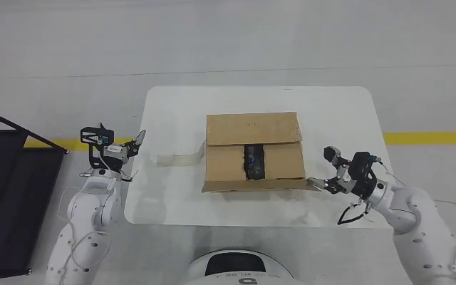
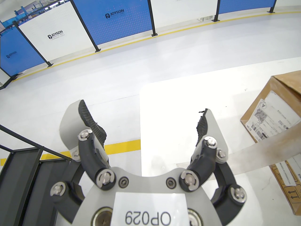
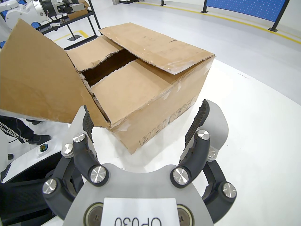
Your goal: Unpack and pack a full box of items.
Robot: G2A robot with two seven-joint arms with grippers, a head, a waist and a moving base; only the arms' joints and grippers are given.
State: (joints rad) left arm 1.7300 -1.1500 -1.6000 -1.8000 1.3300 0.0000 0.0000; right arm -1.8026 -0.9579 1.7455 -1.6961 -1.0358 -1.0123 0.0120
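Box (image 1: 253, 153) sits mid-table (image 1: 335, 114) from above; left wrist view, my left gripper (image 2: 143, 109) gapes empty, clear of it; right wrist view, right gripper (image 3: 145, 108) spread wide at its raised flap (image 3: 40, 71), which looks like stiff but torn card, so I'd pinch there.

Top view looks down on the table (image 1: 342, 114); wrist views, seemingly close, share the box (image 1: 253, 128) from opposite sides.

**Cardboard box** (image 1: 253, 153): its flaps cover most of the interior. Through the central gap a dark item (image 1: 254, 162) shows, too small to identify. In the left wrist view the box (image 2: 270, 116) is cut by the picture's edge.

**Raised flap** (image 3: 35, 76), on the box's 6 o'clock side: one finger (image 3: 87, 121) of the right gripper (image 3: 146, 106) hides part of it.

**Black rack** (image 1: 18, 178), at 9 o'clock from the table (image 1: 342, 128): cropped by the picture's edge.
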